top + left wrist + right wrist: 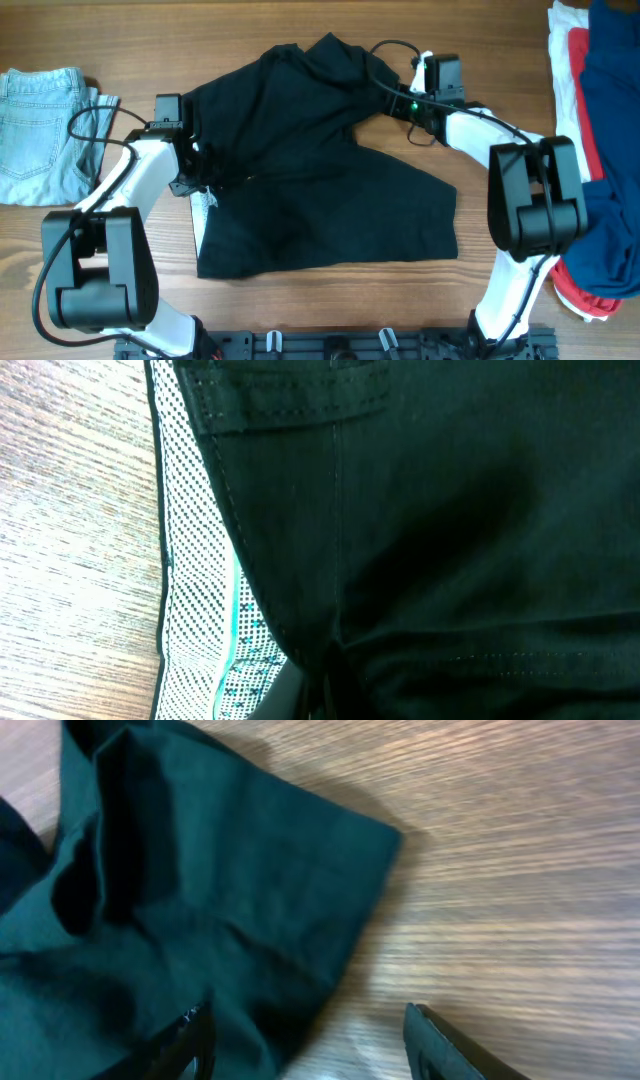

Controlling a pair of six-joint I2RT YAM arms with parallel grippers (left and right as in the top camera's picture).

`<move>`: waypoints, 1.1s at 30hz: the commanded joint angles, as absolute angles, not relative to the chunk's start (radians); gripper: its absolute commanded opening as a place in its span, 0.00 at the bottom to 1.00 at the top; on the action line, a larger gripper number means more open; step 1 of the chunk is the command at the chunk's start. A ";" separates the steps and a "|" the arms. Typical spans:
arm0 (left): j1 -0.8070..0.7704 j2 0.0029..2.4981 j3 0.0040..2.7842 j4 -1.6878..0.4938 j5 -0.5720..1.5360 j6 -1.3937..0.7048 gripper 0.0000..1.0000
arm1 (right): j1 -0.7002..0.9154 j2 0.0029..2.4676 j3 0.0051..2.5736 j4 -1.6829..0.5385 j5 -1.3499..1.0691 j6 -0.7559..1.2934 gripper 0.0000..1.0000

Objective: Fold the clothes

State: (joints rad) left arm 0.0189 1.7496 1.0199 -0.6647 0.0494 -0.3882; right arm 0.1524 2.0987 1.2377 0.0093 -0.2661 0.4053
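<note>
While the black garment (pixel 320 190) lies spread over the middle of the counter (pixel 300 30), it reaches from near the far edge almost to the near edge. Its far part is bunched and creased, and its near part lies flatter.

A pile (pixel 600 120) of blue, red and white clothes runs along the right edge from the far right corner towards the near right corner, well apart from the garment. Pale jeans (pixel 40 120) lie at the left edge, on the far half of the counter.

The left arm (pixel 120 190) reaches from the near edge to the garment's left side. The right arm (pixel 500 140) reaches from the near edge to the garment's far right part.

A pale dotted band (pixel 195 560) with a teal trim line shows along the garment's left side, between the black cloth and bare wood.

Left gripper (pixel 195 175): it sits at the garment's left side, beside the band. In the left wrist view its fingers are dark against dark cloth, closed on the garment's edge.

Right gripper (pixel 310 1050): the jaws are spread wide and hold nothing. One finger (pixel 195 1040) is over the cloth's edge and the other is over bare wood.
</note>
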 commanded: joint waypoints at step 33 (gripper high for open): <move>0.017 1.757 1.011 -0.660 0.036 -0.401 0.04 | 0.118 2.215 1.495 -0.247 -0.287 0.276 0.59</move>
State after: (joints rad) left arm 0.0189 1.7508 1.0191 -0.6651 0.0494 -0.3882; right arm 0.1032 2.1342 1.3949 -0.2230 -0.2268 0.3077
